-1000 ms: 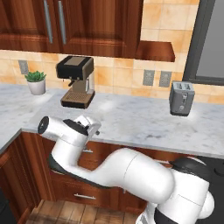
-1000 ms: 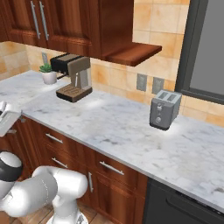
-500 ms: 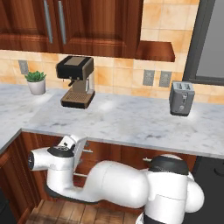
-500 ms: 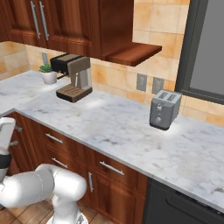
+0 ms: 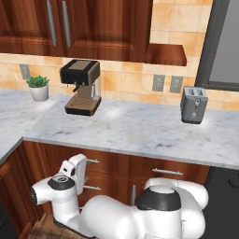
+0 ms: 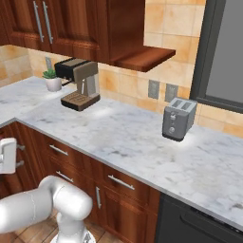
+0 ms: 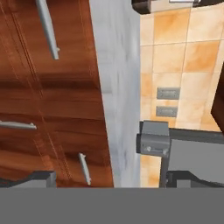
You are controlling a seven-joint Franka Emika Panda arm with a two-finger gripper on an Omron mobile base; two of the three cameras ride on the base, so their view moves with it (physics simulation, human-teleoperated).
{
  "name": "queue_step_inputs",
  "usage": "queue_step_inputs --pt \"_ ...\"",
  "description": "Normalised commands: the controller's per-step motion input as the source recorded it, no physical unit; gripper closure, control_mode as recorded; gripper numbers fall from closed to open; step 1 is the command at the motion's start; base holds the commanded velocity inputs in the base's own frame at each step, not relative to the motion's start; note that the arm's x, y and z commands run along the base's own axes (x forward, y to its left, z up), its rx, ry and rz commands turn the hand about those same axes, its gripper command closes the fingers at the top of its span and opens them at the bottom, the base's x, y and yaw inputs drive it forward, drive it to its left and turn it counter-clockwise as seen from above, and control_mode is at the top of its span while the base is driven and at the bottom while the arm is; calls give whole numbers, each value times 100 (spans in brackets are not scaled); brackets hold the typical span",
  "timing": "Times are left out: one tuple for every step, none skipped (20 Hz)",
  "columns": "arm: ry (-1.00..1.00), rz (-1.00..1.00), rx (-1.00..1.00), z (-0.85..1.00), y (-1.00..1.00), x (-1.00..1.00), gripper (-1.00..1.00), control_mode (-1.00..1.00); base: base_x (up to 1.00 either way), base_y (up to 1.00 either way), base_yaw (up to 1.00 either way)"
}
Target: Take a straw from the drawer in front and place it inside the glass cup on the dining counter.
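The drawer (image 5: 111,160) is a reddish-brown wood front under the marble worktop and it is shut; the right base view shows it (image 6: 47,142) with its silver bar handle. My gripper (image 5: 81,172) hangs low, just in front of that stack of drawers, and reaches in from the left edge of the right base view (image 6: 19,155). In the hand view, rolled on its side, the gripper (image 7: 113,180) stands open and empty, facing wood fronts with a bar handle (image 7: 47,26). The straw is hidden. The glass cup and the dining counter are out of view.
On the marble worktop (image 5: 140,130) stand a coffee machine (image 5: 81,86), a small potted plant (image 5: 38,87) and a toaster (image 5: 193,105). Wall cabinets (image 5: 74,23) hang above. A dark appliance front (image 6: 199,223) sits to the right of the drawers.
The arm has swung down from worktop height to the drawer fronts below the counter edge. The gripper stayed open. The scene itself has not shifted.
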Motion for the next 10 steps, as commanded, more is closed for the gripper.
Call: queue_step_inputs --pt "-5 5 -12 -31 0 17 -100 -100 0 0 0" --pt "-5 4 -11 -30 0 19 -100 -100 0 0 0" --pt "-5 3 -11 -28 0 21 -100 -100 0 0 0" --pt "-6 3 -10 -25 0 24 -100 -100 0 0 0" --pt "-5 2 -9 -28 0 26 -100 -100 0 0 0" --pt "-4 2 -9 -29 0 27 -100 -100 0 0 0" --pt "-4 2 -7 -29 0 24 -100 -100 0 0 0" --pt "-3 2 -6 -29 0 27 -100 -100 0 0 0" --pt "-1 1 -4 -29 0 28 -100 -100 0 0 0" --pt "0 1 -3 -30 0 33 -100 -100 0 0 0"
